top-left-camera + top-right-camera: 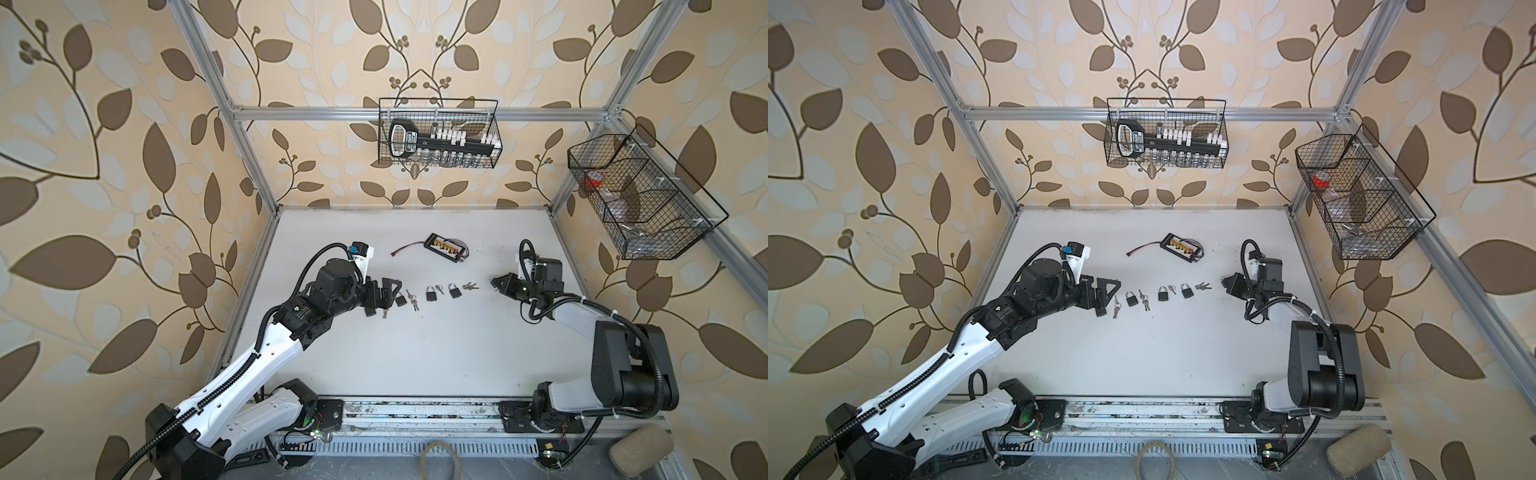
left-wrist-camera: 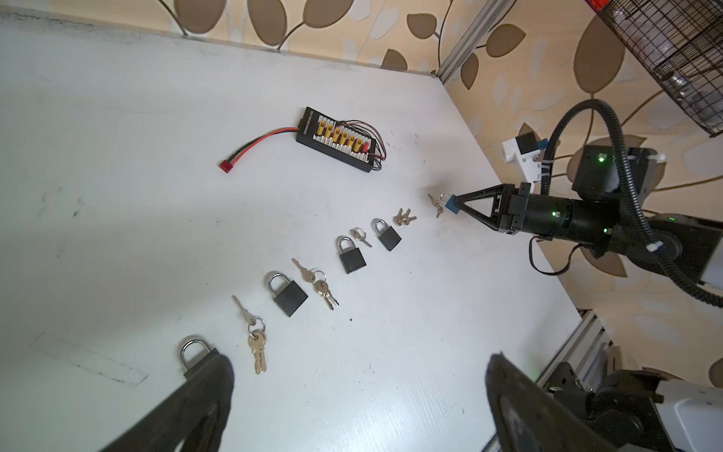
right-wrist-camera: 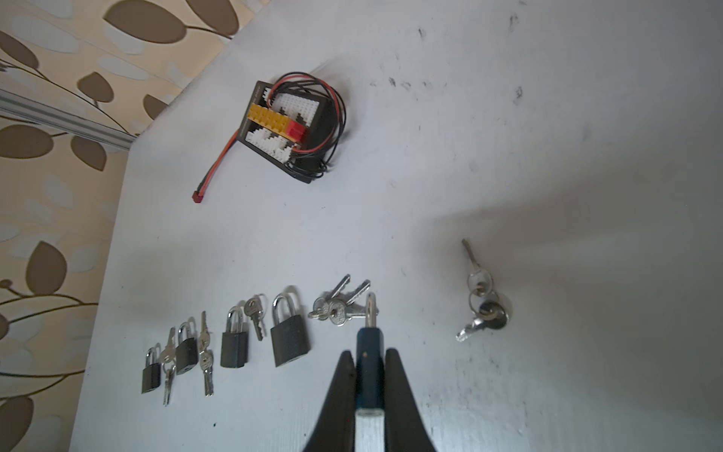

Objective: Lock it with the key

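My right gripper point(image 3: 369, 354) is shut on a blue padlock point(image 3: 367, 336), held edge-on above the table with its shackle pointing away from the wrist. A bunch of keys point(image 3: 483, 301) lies on the white table beside it. Several black padlocks point(image 2: 287, 295) lie in a row, each with a bunch of keys point(image 2: 319, 283) next to it. My left gripper point(image 2: 360, 362) is open at the left end of that row. One of its fingers point(image 2: 211, 391) covers part of the end padlock point(image 2: 195, 354), and nothing is between the jaws. In both top views the right gripper point(image 1: 494, 284) hangs right of the row.
A black connector board point(image 1: 446, 247) with yellow plugs and red and black wires lies behind the row. A wire basket point(image 1: 440, 133) hangs on the back rail and another wire basket point(image 1: 640, 195) on the right post. The table point(image 1: 415, 361) ends at aluminium frame rails.
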Controlling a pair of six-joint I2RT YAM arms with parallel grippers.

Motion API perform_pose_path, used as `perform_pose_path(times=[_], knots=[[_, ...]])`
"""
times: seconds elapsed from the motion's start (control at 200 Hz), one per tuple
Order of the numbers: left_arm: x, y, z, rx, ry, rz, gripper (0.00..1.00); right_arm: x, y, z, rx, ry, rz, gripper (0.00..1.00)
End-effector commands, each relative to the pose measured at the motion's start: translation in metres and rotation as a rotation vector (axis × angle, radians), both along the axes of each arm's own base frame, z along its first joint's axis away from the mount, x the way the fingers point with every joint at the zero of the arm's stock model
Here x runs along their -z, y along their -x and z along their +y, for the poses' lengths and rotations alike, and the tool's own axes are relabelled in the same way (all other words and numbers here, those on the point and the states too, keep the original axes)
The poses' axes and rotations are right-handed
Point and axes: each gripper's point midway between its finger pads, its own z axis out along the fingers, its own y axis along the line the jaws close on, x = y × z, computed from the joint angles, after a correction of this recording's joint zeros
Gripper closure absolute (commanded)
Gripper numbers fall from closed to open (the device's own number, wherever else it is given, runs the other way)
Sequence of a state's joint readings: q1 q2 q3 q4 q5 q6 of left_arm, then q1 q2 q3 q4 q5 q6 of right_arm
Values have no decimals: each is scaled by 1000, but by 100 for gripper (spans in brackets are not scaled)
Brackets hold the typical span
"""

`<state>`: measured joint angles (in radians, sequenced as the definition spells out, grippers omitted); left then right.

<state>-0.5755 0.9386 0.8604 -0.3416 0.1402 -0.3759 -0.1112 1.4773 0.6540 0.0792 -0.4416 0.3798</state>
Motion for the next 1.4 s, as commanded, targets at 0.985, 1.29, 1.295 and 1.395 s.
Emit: perform_pose_path(times=[0.985,1.29,1.295,1.395], knots=[[15,-7,91,-414,-199,-121,1,-54,-13,-24,95,107,-259,50],[56,-29,157,-696,-491,-433,1,-111,18,-93,499,316,-520,0],[58,-29,157,-691,-492,-434,1,-110,19,-94,503,320,-517,0],[88,-33,155,-631,-550,-444,1,-96,23,-106,515,449,-478,1]])
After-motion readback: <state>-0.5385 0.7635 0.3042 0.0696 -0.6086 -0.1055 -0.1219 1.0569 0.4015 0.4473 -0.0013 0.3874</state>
